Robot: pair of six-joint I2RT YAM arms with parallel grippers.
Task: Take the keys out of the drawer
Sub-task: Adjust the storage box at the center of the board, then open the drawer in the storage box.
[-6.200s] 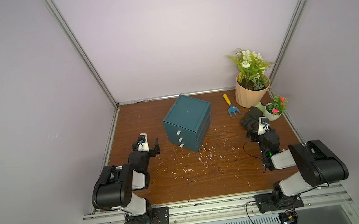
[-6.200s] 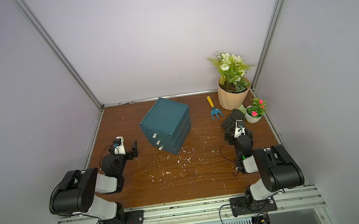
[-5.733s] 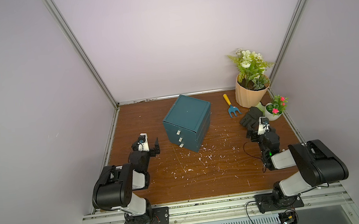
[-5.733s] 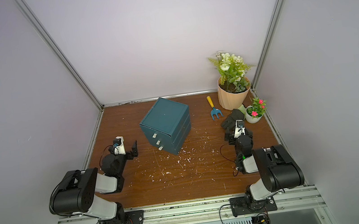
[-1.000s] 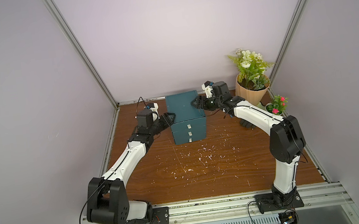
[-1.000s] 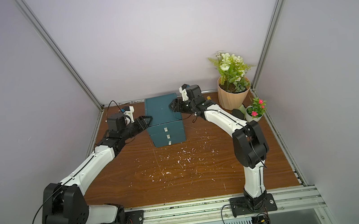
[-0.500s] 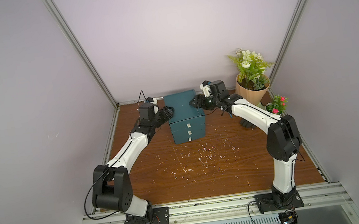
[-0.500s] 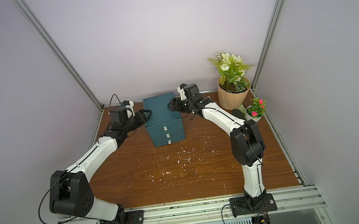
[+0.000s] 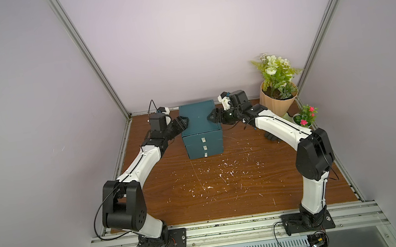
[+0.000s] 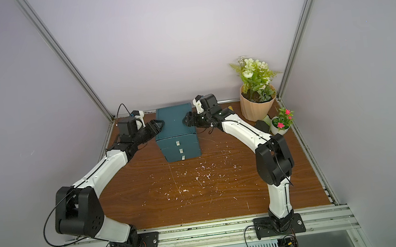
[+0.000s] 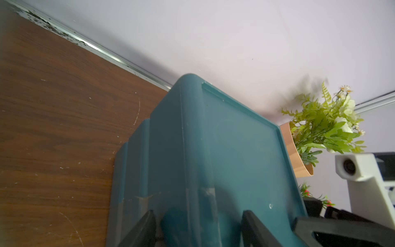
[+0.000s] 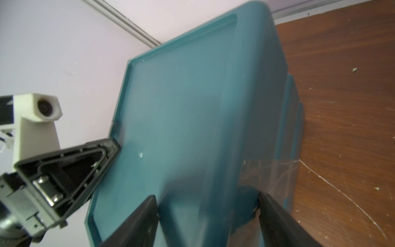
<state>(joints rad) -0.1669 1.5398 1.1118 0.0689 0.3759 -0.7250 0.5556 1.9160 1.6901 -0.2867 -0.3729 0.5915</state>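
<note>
Drawer unit (image 9: 199, 122) reads dark teal all over on my feed, w/ three small whitish pull tabs (image 9: 203, 139) down the front. Left wrist cam shows pale greyish scuffs on its teal side. Table (image 9: 227, 193) is reddish-brown wood grain, speckled w/ white flecks and thin pale scratches. Left gripper (image 9: 184, 121) and right gripper (image 9: 213, 117) both black. Arms (image 9: 144, 159) are white w/ black joints; wrist cam housing (image 12: 42, 107) is cream. Big pot (image 9: 279, 104) is peach w/ vertical ribbing; its plant (image 9: 275, 73) is bright green w/ cream-white blooms. Small pot (image 10: 279, 129) is white, flowers (image 10: 284, 115) pink-red over green leaves. Black lump (image 10: 261, 126) sits beside it, can't tell what. Walls (image 9: 181, 40) are pale lilac, frame rails (image 9: 89, 55) silver.
</note>
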